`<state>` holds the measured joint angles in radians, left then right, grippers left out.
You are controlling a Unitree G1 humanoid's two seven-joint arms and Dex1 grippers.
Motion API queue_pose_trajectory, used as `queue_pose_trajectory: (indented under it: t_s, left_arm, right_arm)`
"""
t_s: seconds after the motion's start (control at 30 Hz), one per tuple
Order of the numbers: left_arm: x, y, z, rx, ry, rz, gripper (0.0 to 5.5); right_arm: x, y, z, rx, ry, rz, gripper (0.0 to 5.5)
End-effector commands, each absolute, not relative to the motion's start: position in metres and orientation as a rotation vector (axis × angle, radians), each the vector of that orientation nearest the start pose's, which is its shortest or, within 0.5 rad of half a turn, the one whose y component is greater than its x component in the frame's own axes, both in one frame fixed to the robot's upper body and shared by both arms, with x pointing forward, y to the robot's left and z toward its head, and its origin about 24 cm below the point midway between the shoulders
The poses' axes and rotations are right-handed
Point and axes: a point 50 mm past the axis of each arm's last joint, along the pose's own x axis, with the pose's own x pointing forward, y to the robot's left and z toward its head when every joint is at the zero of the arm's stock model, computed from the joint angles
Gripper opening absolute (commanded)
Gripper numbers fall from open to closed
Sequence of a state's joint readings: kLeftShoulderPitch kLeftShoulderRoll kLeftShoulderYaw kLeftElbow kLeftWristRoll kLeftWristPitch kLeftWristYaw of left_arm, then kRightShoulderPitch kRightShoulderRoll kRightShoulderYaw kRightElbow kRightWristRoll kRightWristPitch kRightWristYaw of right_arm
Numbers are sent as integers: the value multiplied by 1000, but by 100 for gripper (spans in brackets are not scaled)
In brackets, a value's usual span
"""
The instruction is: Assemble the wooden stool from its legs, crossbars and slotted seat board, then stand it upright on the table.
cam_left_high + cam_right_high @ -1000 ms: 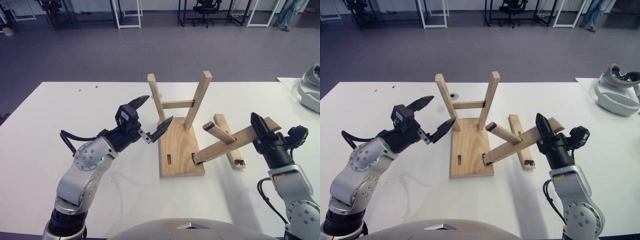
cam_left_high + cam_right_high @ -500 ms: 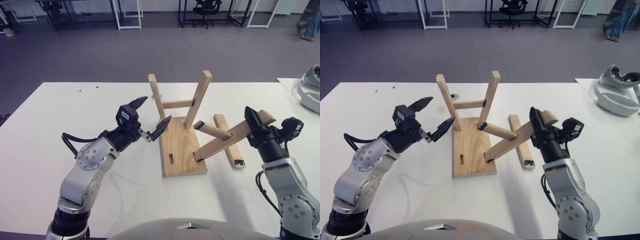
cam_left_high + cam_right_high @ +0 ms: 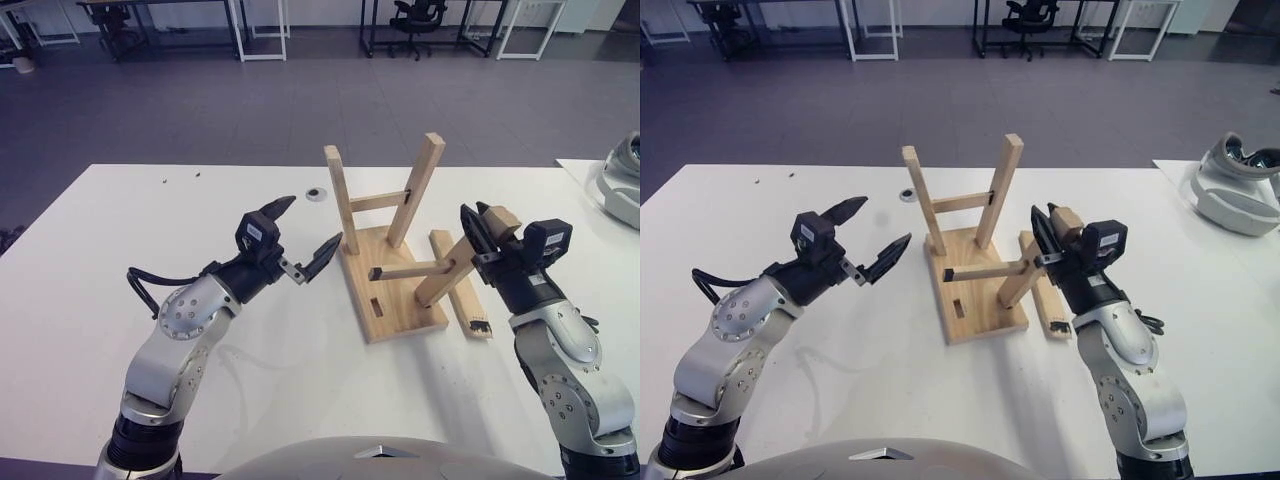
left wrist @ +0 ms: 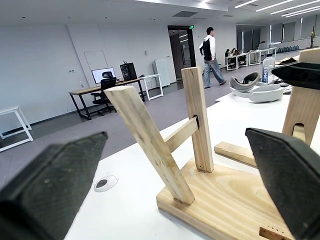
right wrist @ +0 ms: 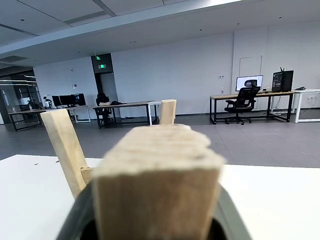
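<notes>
Left end effector [image 3: 309, 222] wide open, empty, beside seat board [image 3: 398, 308]; right end effector [image 3: 483, 240] clamped on leg [image 3: 441, 279]

The white tabletop [image 3: 300, 390] carries the slotted seat board [image 3: 405, 305], which lies flat near the middle, turned at an angle to the table's edges. Just beside the board, on the robot's right, a loose wooden piece [image 3: 470, 310] lies flat. Near the far edge sits a small round grey fitting [image 3: 317, 194], and a few dark specks [image 3: 165, 181] lie farther to the left.
</notes>
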<state>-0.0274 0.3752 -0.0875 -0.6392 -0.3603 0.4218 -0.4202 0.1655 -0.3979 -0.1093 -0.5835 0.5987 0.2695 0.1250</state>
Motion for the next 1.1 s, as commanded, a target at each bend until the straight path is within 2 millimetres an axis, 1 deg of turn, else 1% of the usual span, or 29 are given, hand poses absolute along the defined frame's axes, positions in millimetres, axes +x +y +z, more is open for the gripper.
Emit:
queue_pose_trajectory:
  t_s: [0.03,0.1,0.13,0.2,0.23,0.27,0.33,0.4,0.43,0.47,0.5,0.53,0.57,0.6,0.63,0.67,0.7,0.77,0.8,0.87,0.9,0.93,1.03,1.1]
  left_arm:
    - [223,128,152,109,-184,-724,509]
    - [225,129,152,113,-190,-717,509]
    - [227,130,153,116,-196,-711,509]
    - [231,132,154,122,-207,-694,509]
    - [233,132,154,125,-214,-689,509]
    - [234,133,155,127,-220,-684,509]
    - [237,135,154,133,-225,-675,509]
    - [241,138,156,134,-240,-667,509]
    - [243,140,158,124,-251,-658,509]
    - [244,142,160,108,-261,-646,509]
    - [245,144,161,94,-270,-632,509]
    - [247,146,163,87,-278,-618,509]
    - [248,147,163,84,-285,-609,509]
    - [249,147,164,80,-291,-599,509]
    - [250,148,165,78,-294,-593,509]
    - [249,149,165,74,-294,-589,509]
    - [249,150,165,71,-292,-585,509]
    - [250,152,164,73,-287,-581,509]
    - [251,152,164,76,-285,-578,509]
    - [253,153,164,82,-277,-574,509]
    - [253,153,163,85,-269,-574,509]
    - [252,153,161,86,-264,-575,509]
    - [252,151,158,88,-253,-579,509]
    - [251,151,157,90,-246,-579,509]
  right_arm:
    - [221,-199,129,138,-85,273,106]
    - [227,-197,152,163,-171,312,169]
    - [230,-195,161,164,-197,337,178]
    - [234,-192,171,167,-228,374,222]
    - [236,-191,177,166,-247,393,234]
    - [237,-190,186,168,-274,415,256]
    - [235,-189,213,180,-360,503,283]
    - [233,-195,244,217,-465,550,317]
    - [234,-202,259,249,-515,542,342]
    - [235,-212,273,287,-560,523,357]
    - [241,-227,281,325,-582,466,377]
    - [250,-244,277,319,-551,362,393]
    - [257,-258,268,298,-499,273,412]
    - [264,-271,249,281,-410,191,412]
    - [269,-277,225,276,-313,143,412]
    - [272,-278,197,261,-197,114,412]
    - [272,-277,174,241,-102,107,412]
    - [267,-269,121,140,121,110,412]
    - [262,-264,100,140,202,131,412]
    - [252,-256,68,141,324,147,412]
    - [247,-253,57,150,374,150,412]
    - [243,-251,50,149,408,152,412]
    - [236,-243,41,124,481,194,412]
    - [233,-241,37,86,534,201,412]
